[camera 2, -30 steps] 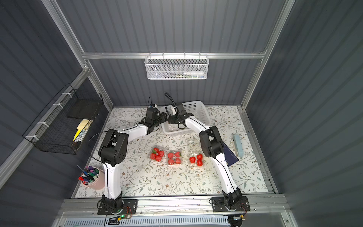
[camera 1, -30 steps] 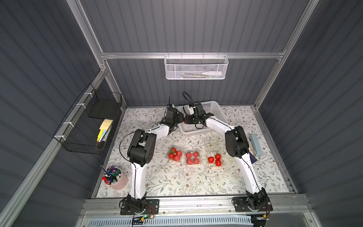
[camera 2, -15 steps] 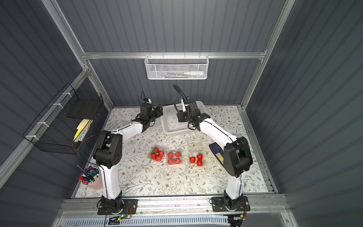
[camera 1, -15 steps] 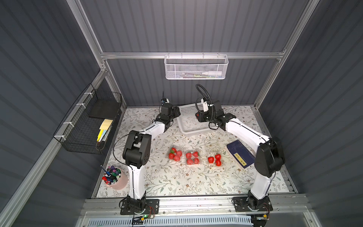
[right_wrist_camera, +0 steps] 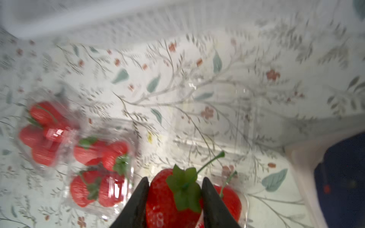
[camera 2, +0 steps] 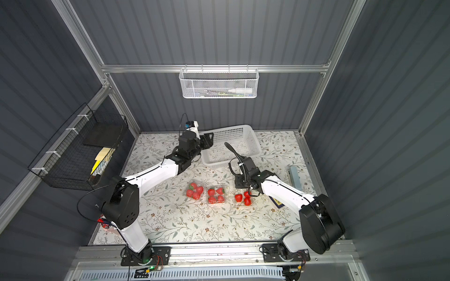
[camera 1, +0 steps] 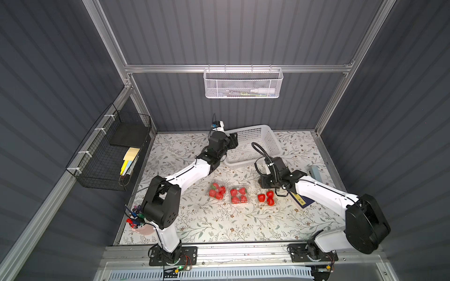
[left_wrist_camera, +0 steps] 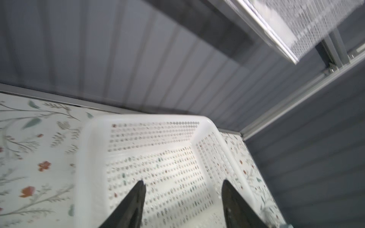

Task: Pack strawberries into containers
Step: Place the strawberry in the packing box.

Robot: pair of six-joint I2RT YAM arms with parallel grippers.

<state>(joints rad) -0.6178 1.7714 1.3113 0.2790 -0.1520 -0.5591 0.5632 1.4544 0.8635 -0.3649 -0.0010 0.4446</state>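
Note:
Three clear containers stand in a row mid-table in both top views: the left one [camera 1: 216, 191], the middle one [camera 1: 239, 194] and the right one [camera 1: 266, 198], all with red strawberries [camera 2: 215, 195] in them. My right gripper [right_wrist_camera: 175, 183] is shut on a strawberry [right_wrist_camera: 169, 203] with its green cap towards the camera. It hangs just above the right container [right_wrist_camera: 242, 199], where another berry [right_wrist_camera: 231, 197] lies. In a top view the right gripper [camera 1: 266, 186] sits at that container's far edge. My left gripper [left_wrist_camera: 183, 183] is open and empty over the white basket [left_wrist_camera: 88, 158].
The white perforated basket [camera 1: 253, 135] sits at the back of the table with no berries showing inside. A navy booklet [camera 1: 300, 200] and a pale blue case [camera 1: 316, 171] lie at the right. A pink cup of pens [camera 1: 140, 222] stands front left.
My right arm has swung from the basket forward to the right container with the strawberry in its grip. The left gripper has shifted slightly along the basket's left end.

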